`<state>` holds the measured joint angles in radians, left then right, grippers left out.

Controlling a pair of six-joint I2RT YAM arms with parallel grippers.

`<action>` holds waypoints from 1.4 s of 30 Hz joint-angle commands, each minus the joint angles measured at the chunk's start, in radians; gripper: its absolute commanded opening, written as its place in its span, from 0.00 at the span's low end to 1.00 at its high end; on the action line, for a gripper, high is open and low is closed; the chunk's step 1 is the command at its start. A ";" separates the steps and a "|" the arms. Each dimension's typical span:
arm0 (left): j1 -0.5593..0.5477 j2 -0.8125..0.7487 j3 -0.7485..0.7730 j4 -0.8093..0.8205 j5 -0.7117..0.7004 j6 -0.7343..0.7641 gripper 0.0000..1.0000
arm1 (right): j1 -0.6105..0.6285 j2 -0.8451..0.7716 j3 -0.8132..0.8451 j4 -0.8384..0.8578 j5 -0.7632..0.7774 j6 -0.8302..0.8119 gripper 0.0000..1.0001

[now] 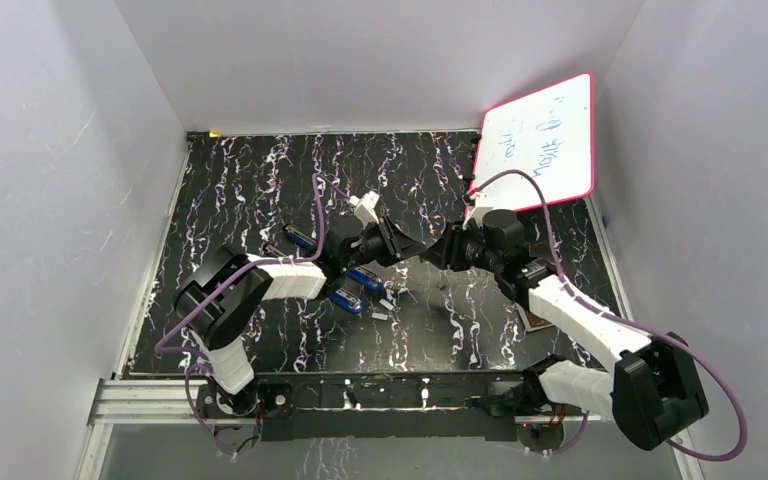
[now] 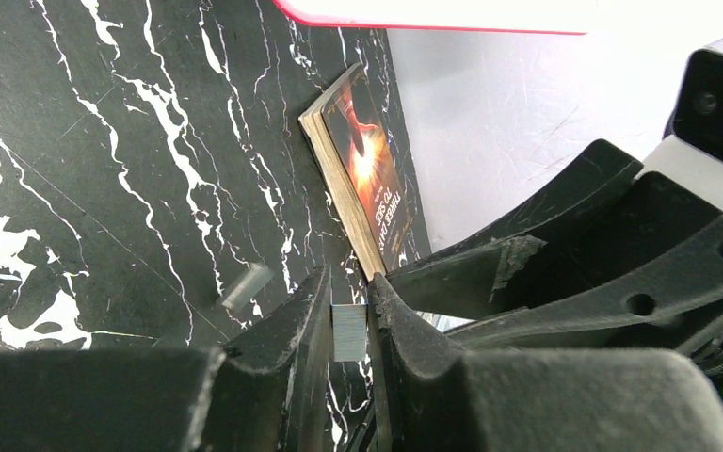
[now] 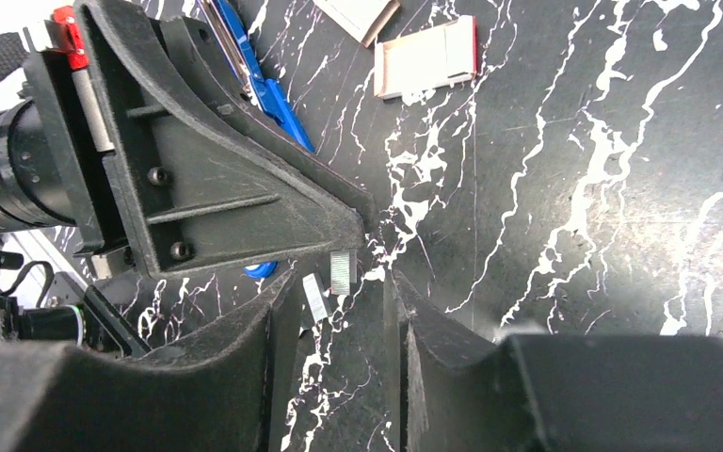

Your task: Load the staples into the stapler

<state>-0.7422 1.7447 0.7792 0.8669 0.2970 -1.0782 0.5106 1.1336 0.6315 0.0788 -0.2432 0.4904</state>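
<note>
Through the left wrist camera, my left end effector [image 2: 348, 282] is clenched on a short strip of staples [image 2: 348, 331], pinched right at the fingertips. I judge so slight a hold could let the strip twist, break or drop before it reaches the stapler. Through the right wrist camera, my right end effector [image 3: 344, 292] is released and bare, the held strip just past its tips, the blue stapler [image 3: 268, 85] beyond and to the left, and the small red-and-white box [image 3: 428, 61] further ahead lying open, seemingly empty. From above, both meet over the bench [image 1: 260, 180], the stapler just beside the left one.
</note>
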 commanded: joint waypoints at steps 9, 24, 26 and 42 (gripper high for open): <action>-0.005 -0.050 0.059 -0.204 -0.005 0.229 0.08 | -0.003 -0.192 0.035 -0.074 0.230 -0.047 0.51; -0.126 -0.335 0.097 -0.848 0.133 1.122 0.01 | -0.003 -0.208 0.029 -0.042 0.327 -0.063 0.51; -0.156 -0.371 0.066 -0.876 0.170 1.221 0.00 | -0.004 -0.203 0.027 -0.036 0.316 -0.058 0.50; -0.324 -0.307 0.032 -1.127 -0.012 1.660 0.00 | -0.003 -0.209 0.014 -0.042 0.330 -0.053 0.47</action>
<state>-1.0523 1.3968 0.8066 -0.2058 0.3473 0.4721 0.5106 0.9371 0.6319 -0.0051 0.0757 0.4347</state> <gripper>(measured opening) 0.169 0.478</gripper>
